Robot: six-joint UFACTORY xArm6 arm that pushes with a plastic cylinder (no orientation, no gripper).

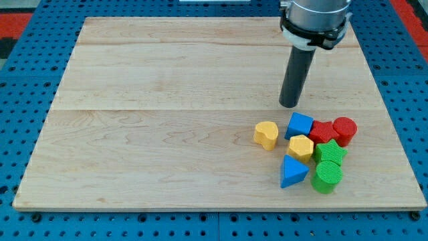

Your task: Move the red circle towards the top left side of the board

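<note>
The red circle is a short red cylinder at the right end of a cluster of blocks at the view's lower right. It touches a second red block on its left. My tip rests on the board just above and left of the cluster, close to the blue cube and about 85 px left of the red circle. It touches no block.
The cluster also holds a yellow heart, a yellow hexagon, a blue triangle, a green star and a green cylinder. The wooden board lies on a blue pegboard.
</note>
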